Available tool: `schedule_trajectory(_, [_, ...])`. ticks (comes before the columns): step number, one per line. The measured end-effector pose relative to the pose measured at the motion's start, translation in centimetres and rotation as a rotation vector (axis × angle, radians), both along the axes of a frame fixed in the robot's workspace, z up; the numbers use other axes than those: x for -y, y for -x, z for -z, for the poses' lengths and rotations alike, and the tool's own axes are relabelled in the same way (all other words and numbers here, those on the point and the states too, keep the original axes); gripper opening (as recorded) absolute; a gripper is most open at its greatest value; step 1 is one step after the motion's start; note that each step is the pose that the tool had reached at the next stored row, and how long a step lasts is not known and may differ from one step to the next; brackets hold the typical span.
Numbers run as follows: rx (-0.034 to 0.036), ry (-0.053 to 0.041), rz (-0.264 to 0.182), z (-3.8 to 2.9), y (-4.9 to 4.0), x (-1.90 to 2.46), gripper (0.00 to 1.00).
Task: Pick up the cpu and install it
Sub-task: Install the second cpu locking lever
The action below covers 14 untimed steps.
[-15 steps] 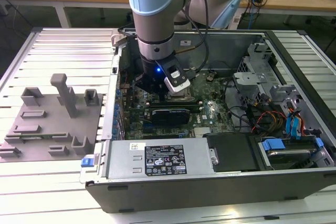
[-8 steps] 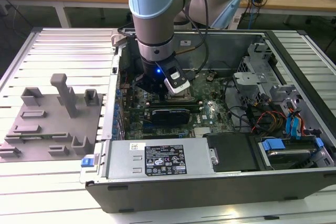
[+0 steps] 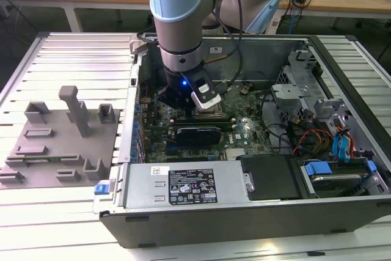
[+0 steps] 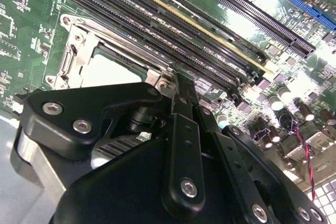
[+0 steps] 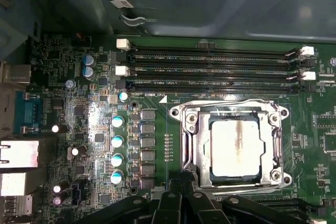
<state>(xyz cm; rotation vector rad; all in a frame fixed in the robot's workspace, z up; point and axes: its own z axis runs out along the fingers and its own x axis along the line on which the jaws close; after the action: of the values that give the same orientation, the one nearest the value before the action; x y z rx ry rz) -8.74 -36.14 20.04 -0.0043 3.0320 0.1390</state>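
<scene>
The cpu (image 5: 234, 148) is seen seated flat inside the socket frame (image 5: 191, 145) on the motherboard (image 5: 94, 129), silvery top up, in the first wrist view. In the second wrist view the cpu (image 4: 107, 69) lies just beyond the gripper (image 4: 163, 85). Nothing is seen held; the gripper is shut. In the exterior view the arm (image 3: 180, 22) is lowered into the case (image 3: 244, 212), over the socket. Memory slots (image 5: 210, 69) run beside the socket.

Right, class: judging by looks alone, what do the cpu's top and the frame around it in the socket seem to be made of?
The cpu: its top looks like dull, brushed silvery metal, pale with faint smears and no sharp reflections. The frame around it looks like polished bare metal, probably steel, since it throws bright glints along its edges and holds screws at the corners.
</scene>
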Motion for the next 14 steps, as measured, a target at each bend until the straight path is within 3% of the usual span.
schedule_trajectory(14, [0.0019, 0.0003, 0.000, 0.13, 0.32, 0.01, 0.11])
